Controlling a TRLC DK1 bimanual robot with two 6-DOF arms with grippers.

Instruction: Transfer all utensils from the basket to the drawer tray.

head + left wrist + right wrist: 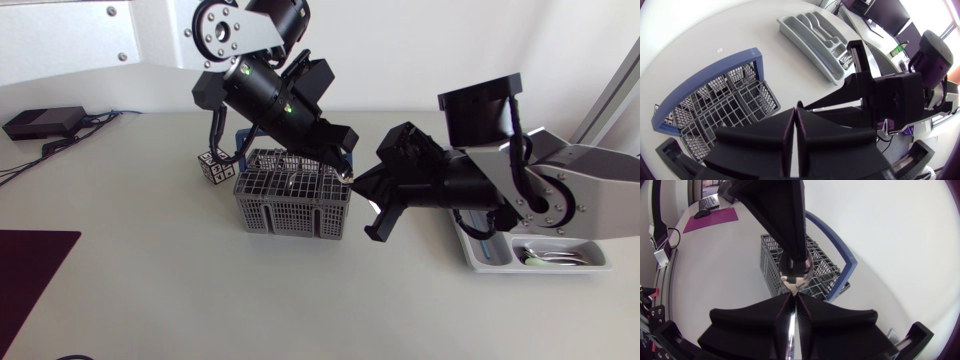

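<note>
My right fingers [755,325] are clenched on a spoon's [796,275] handle. Just ahead, my left fingers [785,220] pinch its bowl, so the spoon hangs between them above the tabletop [150,290]. Just beyond stands the basket [775,270]; the drawer tray [805,35] lies well apart from it.

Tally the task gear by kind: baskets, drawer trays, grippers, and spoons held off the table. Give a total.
Baskets: 1, the basket
Drawer trays: 1, the drawer tray
Grippers: 2, the left gripper and the right gripper
Spoons held: 1, the spoon between the two grippers
Total: 5
</note>
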